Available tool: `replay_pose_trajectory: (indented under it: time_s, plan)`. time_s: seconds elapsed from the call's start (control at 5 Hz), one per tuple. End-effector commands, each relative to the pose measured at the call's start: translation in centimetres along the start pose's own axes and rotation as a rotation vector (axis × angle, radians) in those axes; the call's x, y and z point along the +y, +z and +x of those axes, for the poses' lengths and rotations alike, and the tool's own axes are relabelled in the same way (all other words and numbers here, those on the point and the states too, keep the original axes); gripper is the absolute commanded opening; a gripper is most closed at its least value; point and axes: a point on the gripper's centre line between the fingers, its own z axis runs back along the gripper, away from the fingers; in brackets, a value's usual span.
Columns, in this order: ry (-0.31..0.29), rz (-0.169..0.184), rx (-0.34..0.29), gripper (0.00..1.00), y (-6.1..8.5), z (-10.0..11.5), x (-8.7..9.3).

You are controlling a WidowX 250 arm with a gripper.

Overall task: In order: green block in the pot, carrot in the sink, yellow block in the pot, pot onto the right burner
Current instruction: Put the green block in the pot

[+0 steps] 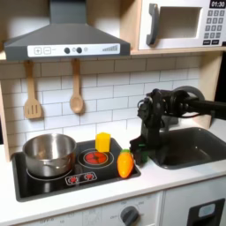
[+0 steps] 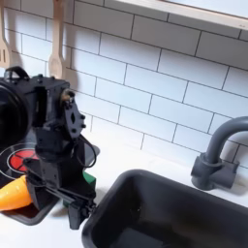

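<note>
The steel pot stands on the stove's left burner in the first exterior view. The yellow block stands upright behind the red-ringed burner. The carrot lies at the stove's front corner nearest the sink. My gripper points down at the stove's edge, between the carrot and the sink. A bit of the green block peeks out beside the fingers, low on the counter. The dark fingers are open and do not hold it.
A dark curved faucet rises behind the sink. A wooden spatula and spoon hang on the tiled wall. A range hood and a microwave sit overhead.
</note>
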Motion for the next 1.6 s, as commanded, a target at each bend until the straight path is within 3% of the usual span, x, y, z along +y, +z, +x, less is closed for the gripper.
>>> replay_pose_trajectory:
  time_s: [0.0,0.2,0.4,0.6,1.2,1.4]
  plan:
    - [0.010,0.006,0.002,1.00,-0.7,0.5,0.6]
    - [0.031,0.008,-0.034,1.00,-0.3,1.5,1.1]
    - [0.029,0.010,-0.030,1.00,-0.6,1.8,1.2]
    - [0.031,0.033,-0.038,1.00,-0.3,1.9,1.5]
    - [0.036,0.020,-0.054,1.00,-1.0,2.9,1.1]
    - [0.025,-0.006,-0.060,1.00,-1.6,3.4,0.8]
